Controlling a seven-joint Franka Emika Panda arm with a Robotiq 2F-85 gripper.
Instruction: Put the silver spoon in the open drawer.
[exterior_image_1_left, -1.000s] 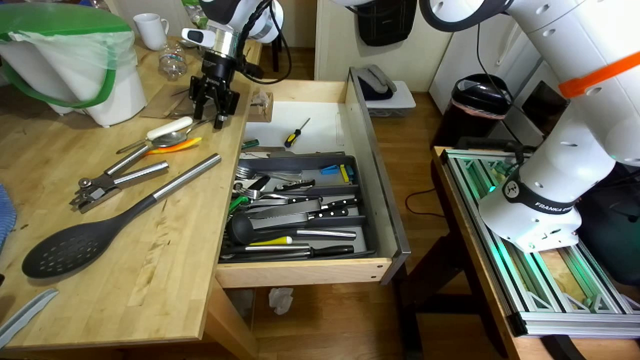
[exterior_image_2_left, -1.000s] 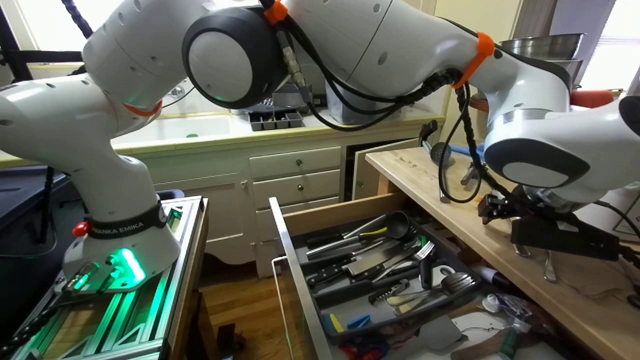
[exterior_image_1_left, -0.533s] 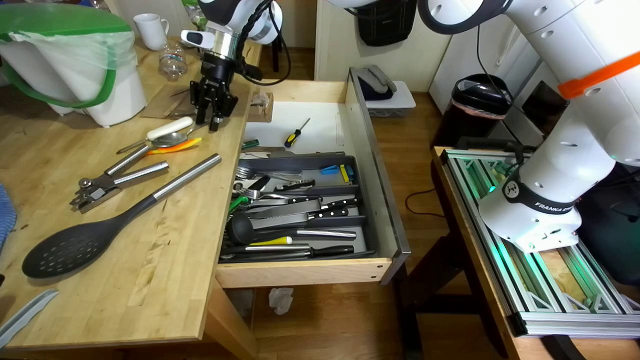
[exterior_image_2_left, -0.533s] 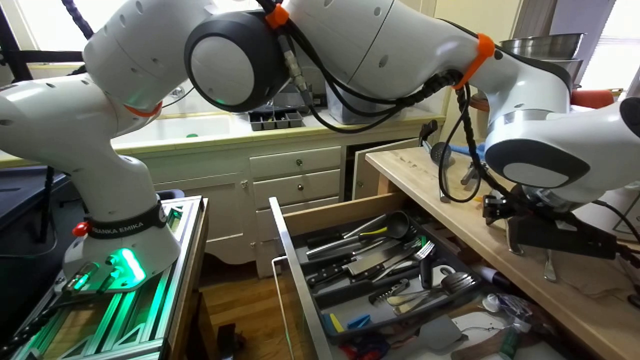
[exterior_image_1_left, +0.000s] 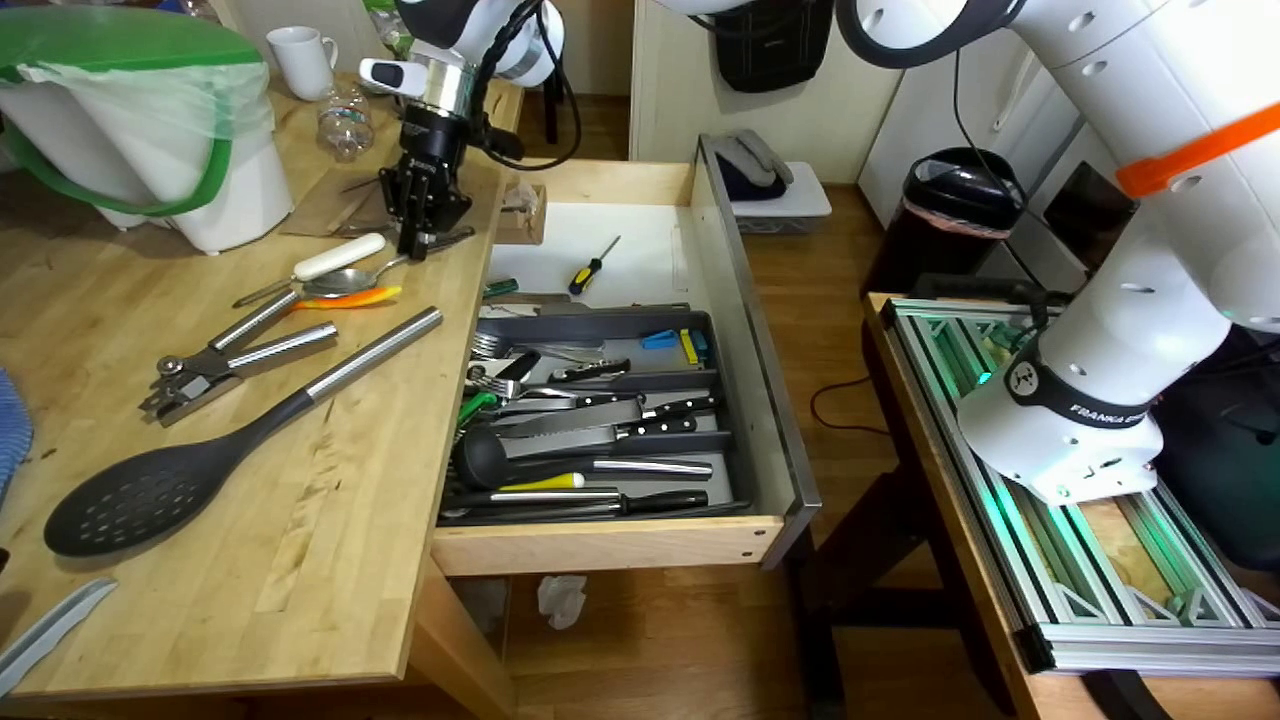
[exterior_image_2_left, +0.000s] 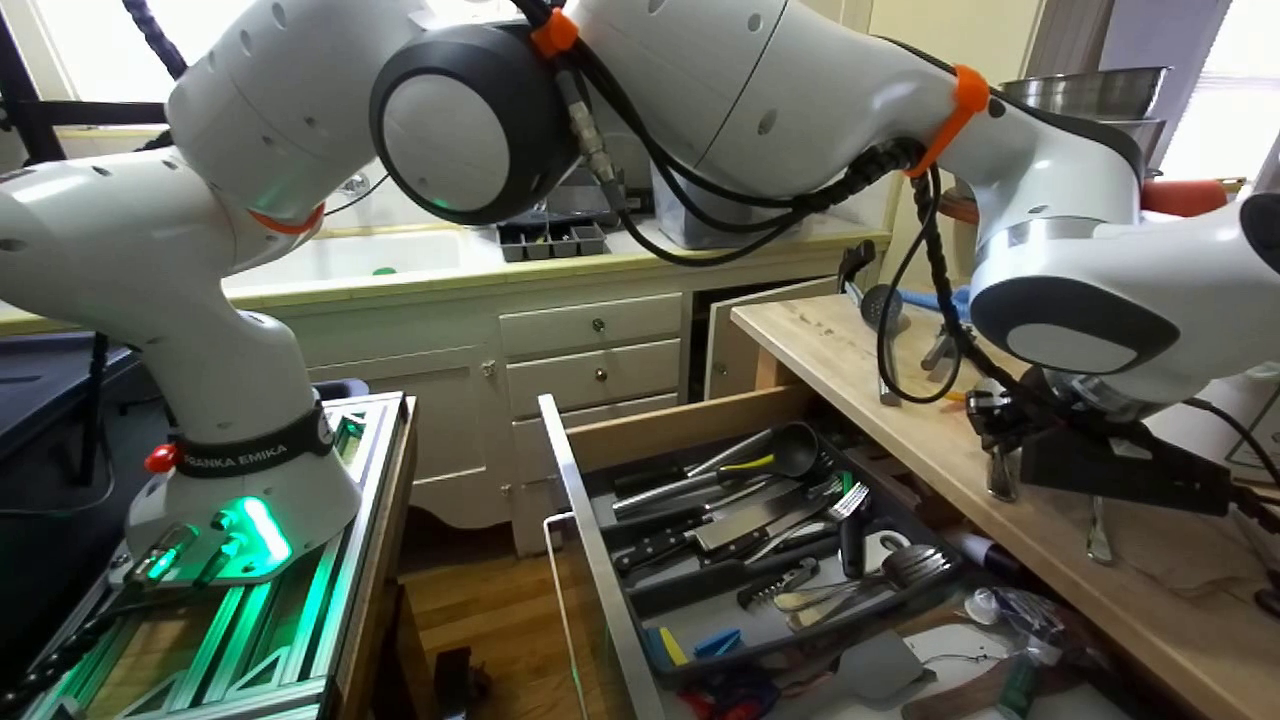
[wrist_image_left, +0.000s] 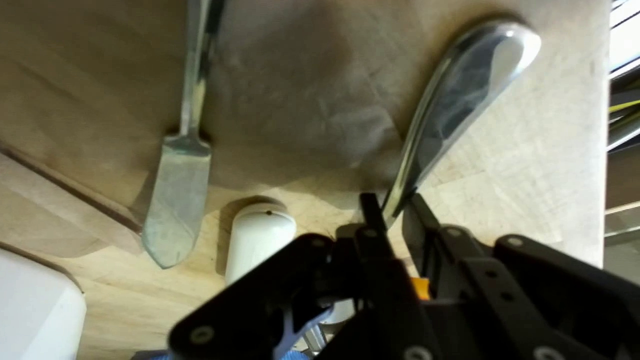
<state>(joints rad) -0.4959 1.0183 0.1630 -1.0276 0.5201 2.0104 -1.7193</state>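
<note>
The silver spoon lies on the wooden table; its bowl (exterior_image_1_left: 340, 283) shows in an exterior view, beside a white-handled tool. Its wide handle end (wrist_image_left: 477, 82) fills the upper right of the wrist view. My gripper (wrist_image_left: 391, 207) has its dark fingertips on either side of the narrow handle, closing on it; the bowl is hidden there behind the fingers. In an exterior view the gripper (exterior_image_1_left: 413, 240) is low at the tabletop, with the handle end sticking out towards the drawer. The open drawer (exterior_image_1_left: 640, 225) stands alongside the table edge, its dark divided tray (exterior_image_2_left: 650, 600) full of utensils.
On the table lie a large black slotted spoon (exterior_image_1_left: 150, 490), a hinged metal tool (exterior_image_1_left: 240, 350), an orange piece (exterior_image_1_left: 350, 297) and a flat silver knife (wrist_image_left: 177, 200). A white bucket (exterior_image_1_left: 240, 190) with a green lid stands behind. A screwdriver (exterior_image_1_left: 590, 272) lies in the drawer.
My gripper's fingers are coming together around the spoon's handle. The handle end has swung with the closing fingers and now shows beside them. The arm has barely moved.
</note>
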